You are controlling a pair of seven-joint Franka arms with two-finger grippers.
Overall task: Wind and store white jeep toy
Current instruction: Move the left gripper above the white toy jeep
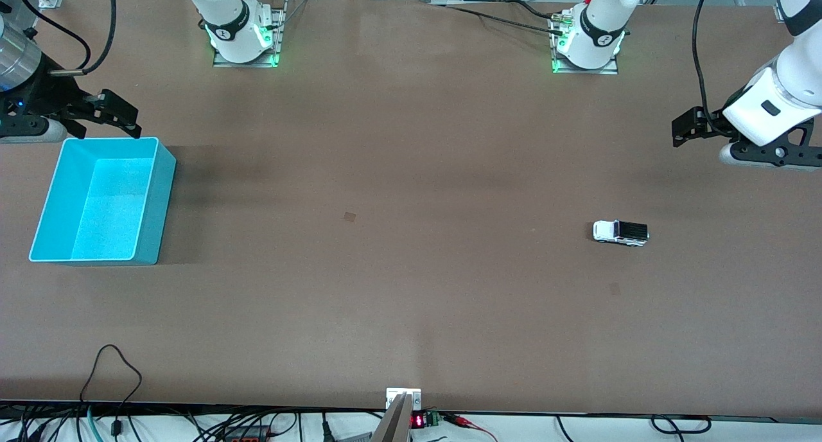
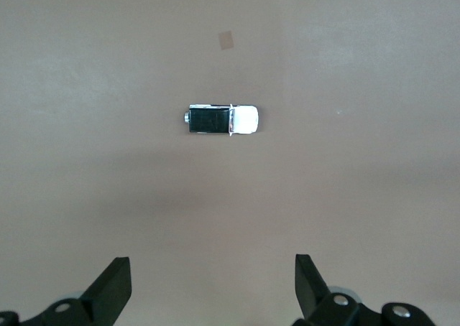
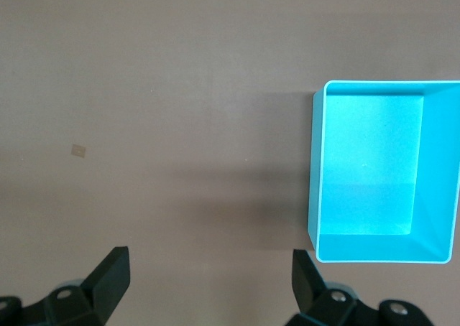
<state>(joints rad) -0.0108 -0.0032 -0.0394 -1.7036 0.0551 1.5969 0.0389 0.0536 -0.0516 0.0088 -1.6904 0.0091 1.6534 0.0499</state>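
The white jeep toy [image 1: 620, 232], tiny, with a black ribbed roof, stands on the brown table toward the left arm's end; it also shows in the left wrist view [image 2: 221, 119]. The turquoise bin [image 1: 103, 201] is empty and sits toward the right arm's end; it also shows in the right wrist view [image 3: 381, 171]. My left gripper [image 1: 686, 126] hangs open and empty above the table near the left arm's end, apart from the jeep. My right gripper [image 1: 119, 113] hangs open and empty above the table beside the bin's rim nearest the robots.
A small dark patch [image 1: 349, 216] marks the table's middle and another [image 1: 614, 288] lies nearer the front camera than the jeep. Cables and electronics [image 1: 424, 420] run along the table's front edge. The arm bases [image 1: 244, 37] stand at the robots' edge.
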